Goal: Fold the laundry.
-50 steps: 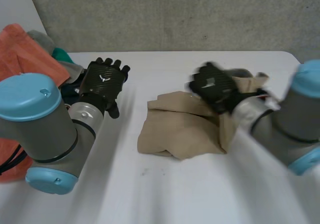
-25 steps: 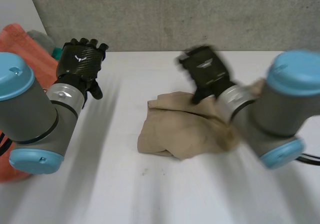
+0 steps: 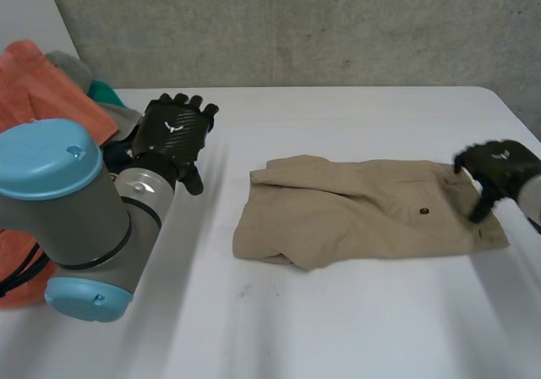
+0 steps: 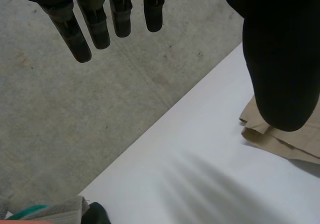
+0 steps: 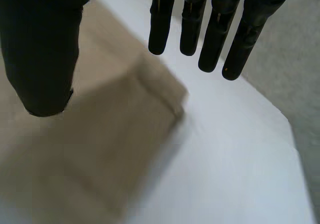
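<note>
The tan garment [image 3: 363,214] lies spread out, one corner under the released right hand [image 3: 499,169]. The left hand [image 3: 173,134], well apart, is released too.

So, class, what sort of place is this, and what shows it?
Probably a robotics lab or test bench rather than a home: a bare concrete wall, a plain white table, and a robot arm beside tan trousers and a laundry pile.

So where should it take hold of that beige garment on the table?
Probably a corner at the right end of the beige garment, coming from the right, where the right hand hovers open. That end lies flat and straight-edged on the table, so fingers could slip under; the left end is rumpled.
</note>
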